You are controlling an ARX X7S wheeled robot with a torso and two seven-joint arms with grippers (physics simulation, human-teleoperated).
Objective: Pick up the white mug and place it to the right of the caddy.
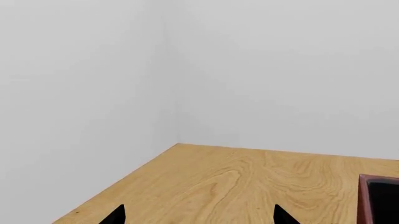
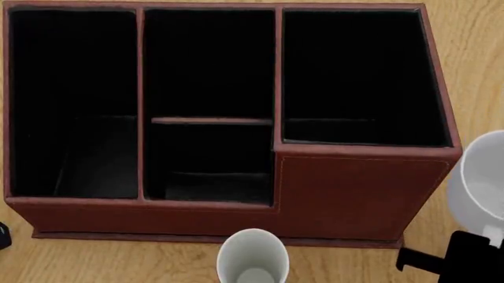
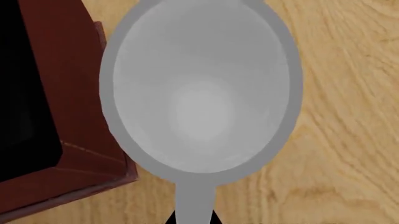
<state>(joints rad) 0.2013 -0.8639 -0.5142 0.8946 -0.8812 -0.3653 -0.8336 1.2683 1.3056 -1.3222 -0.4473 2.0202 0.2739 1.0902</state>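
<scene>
Wood-grain worktop (image 3: pixel 349 93) shows beneath the white mug (image 3: pixel 199 88), held by its handle in the right gripper's (image 3: pixel 193 219) jaws, just right of the caddy (image 2: pixel 354 194). Lower straight; left jaws wide.

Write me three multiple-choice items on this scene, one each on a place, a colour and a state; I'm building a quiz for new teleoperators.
1. The white mug is on which side of the caddy? A left; B right; C inside it.
2. The caddy's lining is: A black; B white; C green.
3. The left gripper is: A open and empty; B shut on a mug; C shut on the caddy.

Answers: B, the head view shows it past the caddy's right wall; A, every compartment is black inside; A, its fingertips stand apart with only table between.
</scene>
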